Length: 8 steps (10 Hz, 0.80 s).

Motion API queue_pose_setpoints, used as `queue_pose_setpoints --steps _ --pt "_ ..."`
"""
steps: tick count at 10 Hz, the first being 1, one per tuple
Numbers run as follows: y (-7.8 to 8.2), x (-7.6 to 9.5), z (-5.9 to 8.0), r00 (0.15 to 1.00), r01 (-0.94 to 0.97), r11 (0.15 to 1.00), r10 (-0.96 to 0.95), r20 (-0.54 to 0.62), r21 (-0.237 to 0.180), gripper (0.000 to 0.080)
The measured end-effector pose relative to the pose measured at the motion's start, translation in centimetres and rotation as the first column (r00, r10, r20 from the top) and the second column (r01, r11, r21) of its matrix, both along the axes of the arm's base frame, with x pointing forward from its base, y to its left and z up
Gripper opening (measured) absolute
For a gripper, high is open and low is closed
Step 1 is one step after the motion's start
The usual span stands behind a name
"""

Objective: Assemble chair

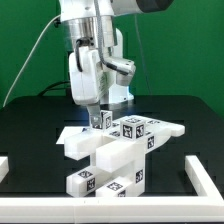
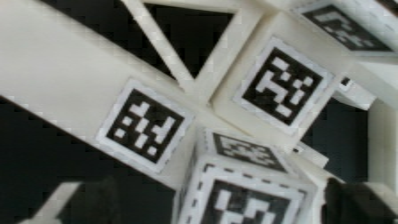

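Note:
The white chair parts (image 1: 118, 150) lie clustered on the black table, each bearing black-and-white tags. My gripper (image 1: 98, 114) is lowered over the cluster's far left side. In the wrist view my gripper (image 2: 249, 212) seems open around a small white tagged block (image 2: 253, 195), with a dark finger (image 2: 361, 200) against its side. Just beyond it lie tagged flat pieces (image 2: 146, 125) and a braced piece with triangular openings (image 2: 222, 50). In the exterior view the block (image 1: 102, 121) shows right beside the fingers, resting on the other parts.
A thin white border frame (image 1: 204, 186) runs along the exterior view's right and front, with another piece at the left edge (image 1: 5, 166). The black table (image 1: 30, 130) ends at a green backdrop behind the arm.

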State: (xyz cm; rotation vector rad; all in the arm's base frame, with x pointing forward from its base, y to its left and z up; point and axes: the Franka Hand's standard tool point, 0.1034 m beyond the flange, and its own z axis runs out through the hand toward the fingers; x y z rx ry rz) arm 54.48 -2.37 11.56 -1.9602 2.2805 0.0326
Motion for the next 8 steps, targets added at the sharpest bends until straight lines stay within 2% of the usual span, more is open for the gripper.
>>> queue_pose_setpoints --steps 2,4,6,8 --pt "-0.23 0.08 0.07 0.929 -0.367 0.929 0.368 0.029 -0.043 0.0637" --pt "0.06 -0.28 -0.36 0.759 -0.648 0.759 0.65 0.017 -0.07 0.0649" --pt "-0.07 -0.45 -0.48 0.673 -0.736 0.672 0.739 0.018 -0.083 0.0649" --pt "-0.07 -0.45 -0.49 0.647 -0.759 0.646 0.762 0.019 -0.086 0.0649"
